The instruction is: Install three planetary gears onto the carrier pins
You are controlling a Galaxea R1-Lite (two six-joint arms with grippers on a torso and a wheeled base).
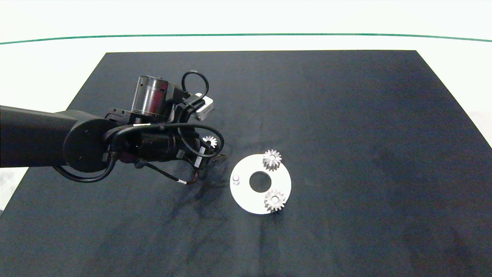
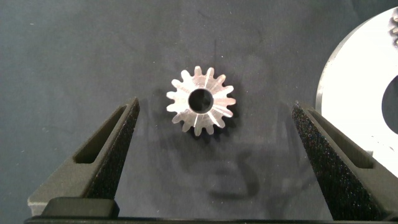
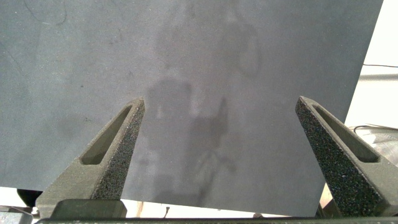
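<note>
Steel gear [image 2: 200, 101], pointed teeth and round bore, lies on matte black mat [image 2: 74, 56]. My left gripper [image 2: 217, 149] spreads wide around it, foam-faced fingers [image 2: 329, 155] untouching.

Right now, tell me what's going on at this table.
Two planetary gears already sit on the white carrier disc; one carrier pin is bare. The left hand hangs open over the third gear, which lies flat on the black mat beside the disc. The right hand is open, off to the side.
</note>
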